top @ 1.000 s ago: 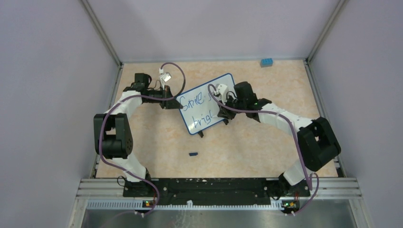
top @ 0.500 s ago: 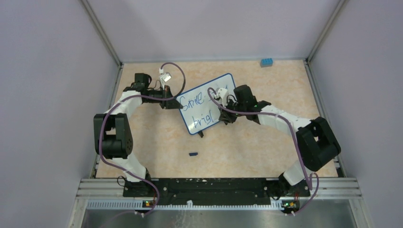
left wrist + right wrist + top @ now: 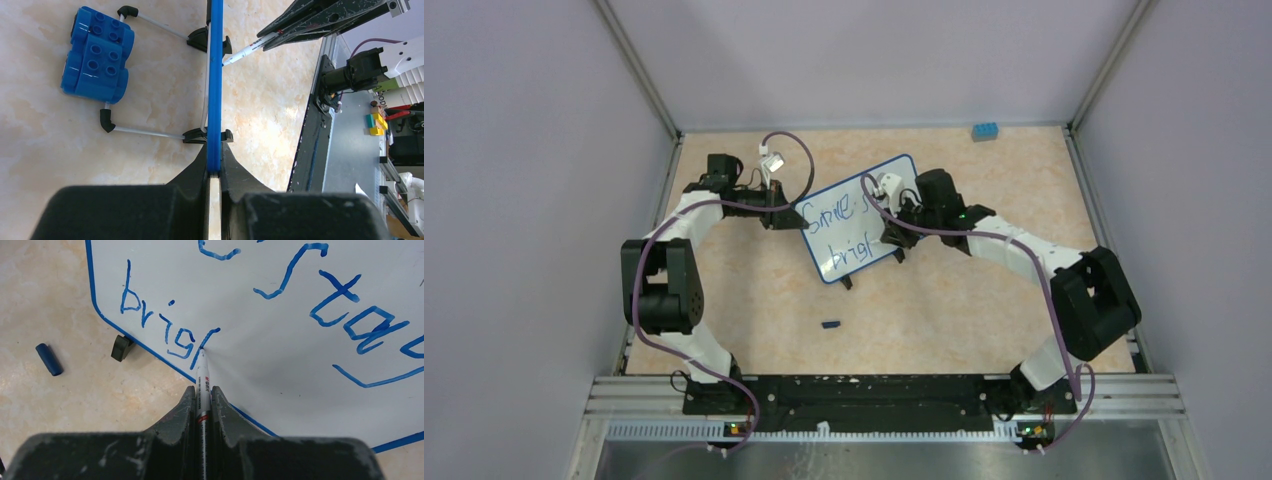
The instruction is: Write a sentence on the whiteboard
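The whiteboard (image 3: 856,232) stands tilted on black feet mid-table. My left gripper (image 3: 784,215) is shut on its left blue edge; in the left wrist view the jaws (image 3: 214,150) pinch the frame (image 3: 215,75) edge-on. My right gripper (image 3: 892,232) is shut on a white marker (image 3: 202,375) whose tip touches the board. The sentence (image 3: 155,320) reads "Smile stay" on the upper line. The lower line reads "brig" plus one tall stroke that the tip is on. My right arm hides part of the upper line in the top view.
A dark blue marker cap (image 3: 830,324) lies on the table in front of the board and shows in the right wrist view (image 3: 49,359). A blue toy brick (image 3: 985,130) sits at the back wall. Enclosure walls close in the sides.
My right gripper moved the marker toward the near right along the board and back up. A new tall stroke stands after "brig". The left arm has not moved.
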